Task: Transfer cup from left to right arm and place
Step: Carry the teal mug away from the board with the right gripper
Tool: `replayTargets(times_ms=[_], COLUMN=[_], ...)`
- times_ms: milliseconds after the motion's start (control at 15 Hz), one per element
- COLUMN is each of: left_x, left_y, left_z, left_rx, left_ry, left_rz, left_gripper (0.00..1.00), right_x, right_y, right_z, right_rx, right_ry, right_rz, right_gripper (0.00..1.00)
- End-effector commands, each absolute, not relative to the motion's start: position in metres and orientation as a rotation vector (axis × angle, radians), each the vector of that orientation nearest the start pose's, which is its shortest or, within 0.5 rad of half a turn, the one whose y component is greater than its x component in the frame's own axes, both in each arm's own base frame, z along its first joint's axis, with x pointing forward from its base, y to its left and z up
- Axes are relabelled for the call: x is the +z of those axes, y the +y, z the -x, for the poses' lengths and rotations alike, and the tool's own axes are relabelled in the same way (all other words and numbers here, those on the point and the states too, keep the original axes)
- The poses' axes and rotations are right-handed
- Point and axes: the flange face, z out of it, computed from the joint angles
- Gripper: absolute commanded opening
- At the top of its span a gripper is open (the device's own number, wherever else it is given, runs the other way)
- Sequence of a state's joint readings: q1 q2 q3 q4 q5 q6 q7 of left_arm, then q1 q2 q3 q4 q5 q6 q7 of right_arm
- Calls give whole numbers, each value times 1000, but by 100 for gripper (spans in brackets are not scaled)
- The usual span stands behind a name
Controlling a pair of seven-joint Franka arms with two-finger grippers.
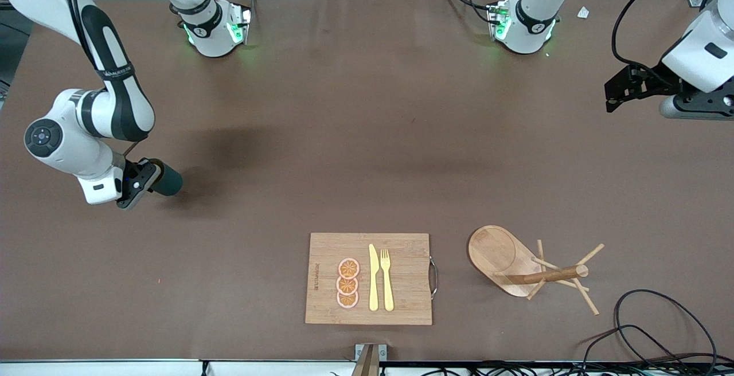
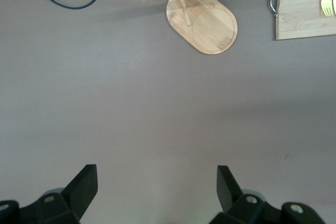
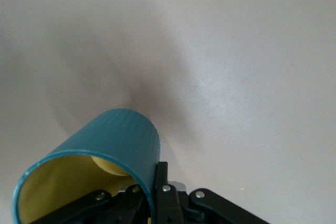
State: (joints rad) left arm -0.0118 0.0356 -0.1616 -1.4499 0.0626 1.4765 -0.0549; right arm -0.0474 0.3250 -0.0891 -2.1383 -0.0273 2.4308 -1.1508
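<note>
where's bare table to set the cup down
The right gripper holds the cup over bare cloth at the right arm's end. The middle, between the robot bases and the cutting board, is bare too. Crowded: cutting board, mug tree.

One cup (image 1: 167,180), one cutting board (image 1: 401,301), three orange slices (image 1: 348,283), one knife (image 1: 373,277), one fork (image 1: 387,279), one mug rack (image 1: 516,262)

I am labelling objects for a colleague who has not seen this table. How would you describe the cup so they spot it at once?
Start at the brown table and go toward the right arm's end. There the right gripper holds the cup by its rim over bare tabletop. It is the only teal thing, yellow inside, unlike the wooden cutting board and mug rack.
</note>
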Motion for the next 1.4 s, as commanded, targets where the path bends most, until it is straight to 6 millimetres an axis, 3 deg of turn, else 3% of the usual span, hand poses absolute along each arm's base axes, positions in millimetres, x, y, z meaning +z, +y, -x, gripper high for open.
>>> replayTargets(times_ms=[0,201,1070,1137,1204,1271,1337], left_x=[656,654,656,657,658,658,658], left_y=[-90,-90,-88,-88,-87,-87,-87], left_z=[-540,-539,-538,-537,-538,-538,-538], left_rx=[22,36,38,36,33,33,35], left_ry=[196,201,195,197,195,195,194], left_rz=[3085,3084,3091,3091,3092,3092,3090], left_gripper=[100,100,100,100,100,100,100], right_x=[238,231,222,221,221,223,223], right_y=[-85,-90,-70,-72,-74,-73,-73], right_z=[-556,-556,-560,-560,-560,-561,-560], right_rx=[95,95,76,77,77,74,80], right_ry=[-1545,-1526,-1544,-1537,-1533,-1533,-1530], right_rz=[2745,2752,2731,2734,2736,2736,2734], right_gripper=[0,1,5,23,85,100,100])
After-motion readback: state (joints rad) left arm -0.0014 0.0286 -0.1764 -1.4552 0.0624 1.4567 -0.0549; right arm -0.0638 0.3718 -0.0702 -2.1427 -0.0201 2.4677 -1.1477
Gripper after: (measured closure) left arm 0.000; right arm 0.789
